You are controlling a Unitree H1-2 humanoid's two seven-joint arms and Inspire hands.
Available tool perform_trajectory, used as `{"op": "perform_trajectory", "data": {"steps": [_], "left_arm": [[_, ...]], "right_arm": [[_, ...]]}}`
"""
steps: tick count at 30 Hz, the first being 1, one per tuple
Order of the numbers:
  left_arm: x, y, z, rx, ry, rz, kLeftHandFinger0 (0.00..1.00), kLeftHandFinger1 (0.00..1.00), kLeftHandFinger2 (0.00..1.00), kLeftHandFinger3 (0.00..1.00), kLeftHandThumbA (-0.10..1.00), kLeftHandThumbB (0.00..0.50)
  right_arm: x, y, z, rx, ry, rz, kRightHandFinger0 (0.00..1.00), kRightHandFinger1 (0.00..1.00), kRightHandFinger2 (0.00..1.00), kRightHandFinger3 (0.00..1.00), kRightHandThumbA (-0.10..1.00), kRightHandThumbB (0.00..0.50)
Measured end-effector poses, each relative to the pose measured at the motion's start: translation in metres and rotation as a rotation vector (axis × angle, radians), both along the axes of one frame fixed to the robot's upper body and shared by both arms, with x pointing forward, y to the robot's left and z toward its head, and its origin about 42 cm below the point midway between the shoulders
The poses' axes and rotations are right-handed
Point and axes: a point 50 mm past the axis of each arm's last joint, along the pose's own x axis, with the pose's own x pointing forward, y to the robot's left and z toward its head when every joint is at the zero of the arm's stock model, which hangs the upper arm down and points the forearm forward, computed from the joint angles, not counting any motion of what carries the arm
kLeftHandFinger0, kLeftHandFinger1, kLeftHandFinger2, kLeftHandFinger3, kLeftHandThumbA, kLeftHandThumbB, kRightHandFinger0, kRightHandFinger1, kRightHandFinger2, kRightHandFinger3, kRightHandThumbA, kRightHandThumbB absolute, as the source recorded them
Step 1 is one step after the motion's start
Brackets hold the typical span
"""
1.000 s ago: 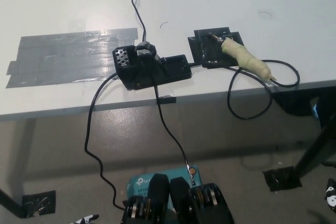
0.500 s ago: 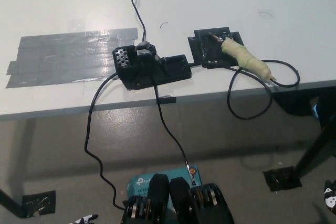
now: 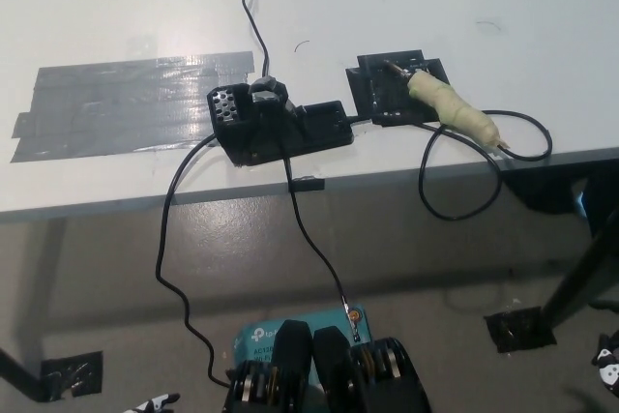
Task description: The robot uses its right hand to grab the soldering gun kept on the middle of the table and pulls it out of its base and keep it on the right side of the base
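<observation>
Soldering gun (image 3: 453, 111): handle wrapped in pale tape, lying tilted, tip end resting on a small black base (image 3: 392, 89) near the table's (image 3: 542, 45) front edge, right of centre. Its black cord (image 3: 464, 205) loops over that edge.

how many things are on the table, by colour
black: 2, the base and the small plate under the gun's tip
cream: 1, the tape-wrapped soldering gun
grey: 1, the tape patch
total: 4, cables not counted
</observation>
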Motion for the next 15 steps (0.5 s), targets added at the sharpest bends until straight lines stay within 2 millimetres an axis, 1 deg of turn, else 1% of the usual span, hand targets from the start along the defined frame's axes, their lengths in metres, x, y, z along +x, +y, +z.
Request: {"op": "perform_trajectory", "data": {"steps": [1, 3, 4, 5, 9, 11, 13, 15], "left_arm": [[-0.0002, 0.0000, -0.0001, 0.000, 0.000, 0.000, 0.77, 0.86, 0.99, 1.00, 0.58, 0.142], [-0.0004, 0.0000, -0.0002, 0.000, 0.000, -0.001, 0.77, 0.86, 0.99, 1.00, 0.59, 0.149], [-0.0005, 0.0000, -0.0002, 0.000, 0.000, -0.001, 0.77, 0.85, 0.99, 1.00, 0.60, 0.151], [-0.0005, 0.0000, -0.0003, 0.000, 0.000, -0.001, 0.77, 0.87, 1.00, 1.00, 0.60, 0.150], [-0.0007, 0.0002, -0.0003, 0.000, 0.001, 0.000, 0.78, 0.88, 1.00, 1.00, 0.60, 0.150], [-0.0007, 0.0002, -0.0004, 0.000, 0.001, 0.000, 0.78, 0.87, 1.00, 1.00, 0.60, 0.144], [-0.0007, 0.0002, -0.0003, 0.001, 0.001, 0.000, 0.77, 0.85, 0.98, 1.00, 0.60, 0.145], [-0.0009, 0.0003, -0.0004, 0.001, 0.001, 0.000, 0.76, 0.85, 0.98, 1.00, 0.60, 0.146]], "right_arm": [[-0.0001, 0.0004, 0.0002, -0.001, 0.003, 0.000, 0.05, 0.09, 0.32, 0.80, 0.15, 0.122], [0.0000, 0.0007, 0.0001, -0.003, 0.008, 0.001, 0.05, 0.09, 0.32, 0.81, 0.16, 0.117], [0.0000, 0.0008, 0.0000, -0.004, 0.011, 0.002, 0.07, 0.11, 0.32, 0.82, 0.15, 0.112], [0.0001, 0.0007, 0.0001, -0.007, 0.013, 0.002, 0.08, 0.12, 0.34, 0.82, 0.15, 0.106], [0.0002, 0.0004, 0.0016, -0.023, 0.019, 0.007, 0.07, 0.11, 0.33, 0.83, 0.15, 0.111], [0.0002, -0.0002, 0.0018, -0.027, 0.021, 0.007, 0.06, 0.09, 0.32, 0.82, 0.16, 0.111], [0.0002, -0.0003, 0.0017, -0.027, 0.022, 0.007, 0.08, 0.11, 0.34, 0.83, 0.18, 0.104], [0.0002, 0.0000, 0.0017, -0.027, 0.025, 0.008, 0.08, 0.11, 0.33, 0.83, 0.19, 0.101]]}}
